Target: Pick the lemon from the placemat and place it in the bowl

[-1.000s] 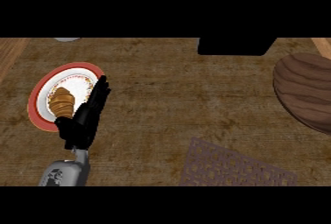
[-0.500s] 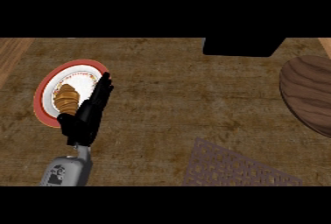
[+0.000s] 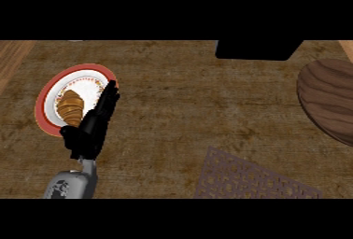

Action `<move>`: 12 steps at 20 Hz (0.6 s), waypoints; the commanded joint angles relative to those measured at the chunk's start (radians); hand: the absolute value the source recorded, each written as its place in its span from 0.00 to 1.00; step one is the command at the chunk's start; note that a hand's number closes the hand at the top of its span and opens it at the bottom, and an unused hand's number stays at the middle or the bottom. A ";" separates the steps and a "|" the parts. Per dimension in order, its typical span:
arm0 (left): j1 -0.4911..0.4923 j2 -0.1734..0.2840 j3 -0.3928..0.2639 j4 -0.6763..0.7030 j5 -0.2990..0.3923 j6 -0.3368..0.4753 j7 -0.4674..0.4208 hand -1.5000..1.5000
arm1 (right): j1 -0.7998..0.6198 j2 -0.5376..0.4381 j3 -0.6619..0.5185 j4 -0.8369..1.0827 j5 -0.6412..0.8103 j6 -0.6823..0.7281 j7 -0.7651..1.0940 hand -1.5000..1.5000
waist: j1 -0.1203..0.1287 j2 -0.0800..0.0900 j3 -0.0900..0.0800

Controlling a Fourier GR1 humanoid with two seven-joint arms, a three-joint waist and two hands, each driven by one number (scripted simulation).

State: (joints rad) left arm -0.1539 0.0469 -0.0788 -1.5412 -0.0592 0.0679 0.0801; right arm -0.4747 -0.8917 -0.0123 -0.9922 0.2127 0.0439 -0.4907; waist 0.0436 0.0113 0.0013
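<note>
Head view: a brown woodgrain bench (image 3: pixel 179 107), dark patterned placemat (image 3: pixel 251 179) low right, wooden bowl (image 3: pixel 329 100) at right edge. Left robot hand (image 3: pixel 93 123), fingers straight, overlaps a plate (image 3: pixel 48 100) holding a croissant (image 3: pixel 70 107). No lemon shows.

Dark wood-grain counter top (image 3: pixel 207 107), black block (image 3: pixel 257 49) at its far edge.

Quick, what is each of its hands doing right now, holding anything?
Left hand: open, fingers straight, holding nothing, lying over the edge of the plate with the croissant.
Right hand: not in view.
</note>
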 commanded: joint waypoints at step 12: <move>0.006 -0.010 0.001 0.033 0.000 -0.010 -0.039 0.50 | -0.268 0.071 0.014 0.582 0.056 0.314 -0.340 0.00 | -0.004 0.002 0.001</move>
State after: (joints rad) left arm -0.1734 0.0399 -0.0800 -1.5275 -0.0597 0.0611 0.0817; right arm -0.6870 -0.8431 0.0235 -0.5004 0.2803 0.2957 -0.7460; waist 0.0467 0.0160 0.0033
